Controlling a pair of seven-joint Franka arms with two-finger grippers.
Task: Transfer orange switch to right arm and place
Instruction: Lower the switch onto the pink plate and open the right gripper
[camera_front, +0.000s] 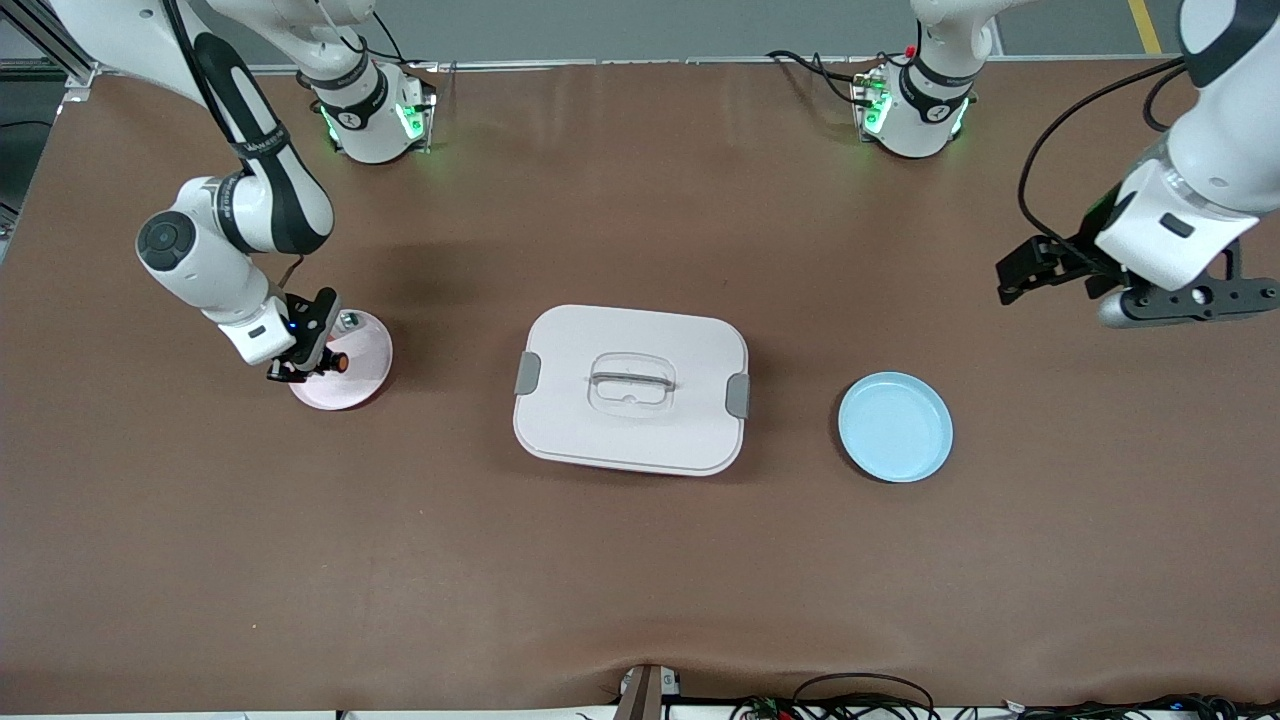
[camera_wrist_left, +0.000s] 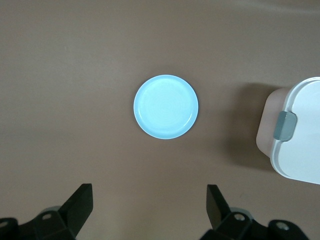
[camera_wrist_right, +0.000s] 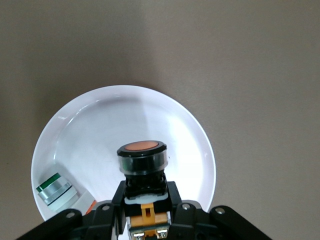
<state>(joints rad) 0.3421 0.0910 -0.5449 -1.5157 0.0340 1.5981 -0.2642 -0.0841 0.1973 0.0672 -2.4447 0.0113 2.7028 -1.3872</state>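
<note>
My right gripper (camera_front: 318, 364) is shut on the orange switch (camera_front: 338, 362) and holds it over the pink plate (camera_front: 362, 386) at the right arm's end of the table. In the right wrist view the switch (camera_wrist_right: 143, 159) shows a black body, a round orange cap and a tan-orange end block clamped between the fingers (camera_wrist_right: 173, 196), above the plate (camera_wrist_right: 165, 115). A white part with a green band (camera_wrist_right: 56, 190) lies in the plate. My left gripper (camera_front: 1018, 278) is open and empty, raised over bare table at the left arm's end; its fingers (camera_wrist_left: 80, 202) frame the table.
A white lidded box (camera_front: 631, 389) with grey clips and a clear handle stands mid-table. A light blue plate (camera_front: 895, 426) lies between the box and the left arm's end; it also shows in the left wrist view (camera_wrist_left: 165, 106). Cables run along the table's near edge.
</note>
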